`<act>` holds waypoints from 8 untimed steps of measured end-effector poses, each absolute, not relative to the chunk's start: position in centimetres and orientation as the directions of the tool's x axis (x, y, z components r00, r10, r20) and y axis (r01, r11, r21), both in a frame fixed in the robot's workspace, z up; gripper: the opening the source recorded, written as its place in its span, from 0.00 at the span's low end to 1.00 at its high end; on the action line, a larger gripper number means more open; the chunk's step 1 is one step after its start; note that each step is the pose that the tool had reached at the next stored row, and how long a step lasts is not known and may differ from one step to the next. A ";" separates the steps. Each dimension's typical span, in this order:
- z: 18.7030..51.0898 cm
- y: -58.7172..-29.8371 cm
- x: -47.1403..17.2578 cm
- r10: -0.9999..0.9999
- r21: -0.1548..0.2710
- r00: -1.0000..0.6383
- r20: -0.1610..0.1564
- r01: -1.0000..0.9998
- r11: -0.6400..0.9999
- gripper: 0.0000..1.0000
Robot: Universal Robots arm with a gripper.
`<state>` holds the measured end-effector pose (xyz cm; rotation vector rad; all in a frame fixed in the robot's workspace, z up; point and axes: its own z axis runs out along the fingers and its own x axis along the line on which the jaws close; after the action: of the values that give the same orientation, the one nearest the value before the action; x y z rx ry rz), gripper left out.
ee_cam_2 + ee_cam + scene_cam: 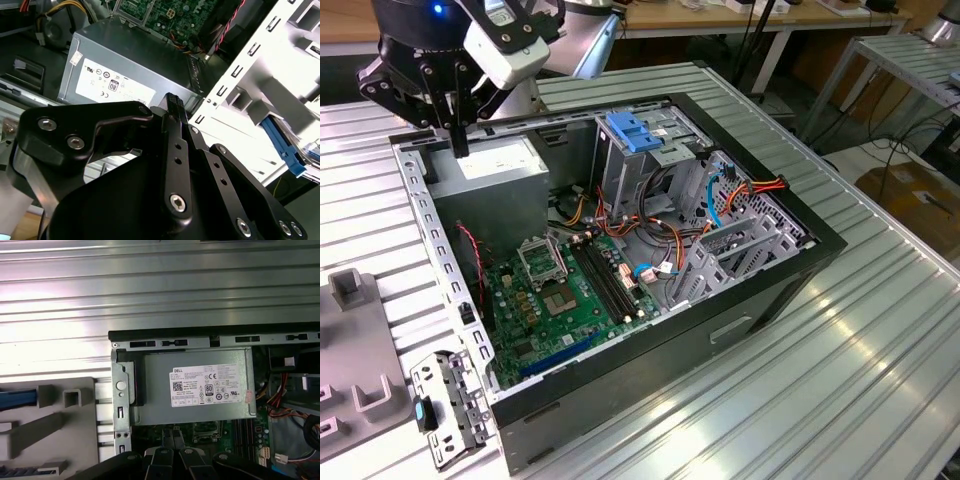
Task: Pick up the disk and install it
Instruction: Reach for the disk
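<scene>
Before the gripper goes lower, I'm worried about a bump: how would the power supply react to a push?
The power supply is a sheet-metal box, so probably stiff and heavy for its size. It sits tucked into a corner of the computer case, so a nudge likely wouldn't shift it.

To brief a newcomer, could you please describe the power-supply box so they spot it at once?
Find the open computer case on the ribbed metal table. In its corner nearest the claw, beside the green motherboard, sits a grey metal box; it alone carries a white sticker.
</scene>
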<state>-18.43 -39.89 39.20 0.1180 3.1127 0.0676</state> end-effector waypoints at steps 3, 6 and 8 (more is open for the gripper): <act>39.2 -39.9 -18.7 0.076 0.044 -0.997 -0.024 0.075 0.996 0.11; 39.2 -39.9 -18.9 0.076 0.044 -0.997 -0.024 0.075 0.996 0.11; 39.2 -39.9 -19.1 0.076 0.044 -0.997 -0.024 0.075 0.996 0.11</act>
<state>-19.08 -39.89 39.19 0.1180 3.1127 0.0676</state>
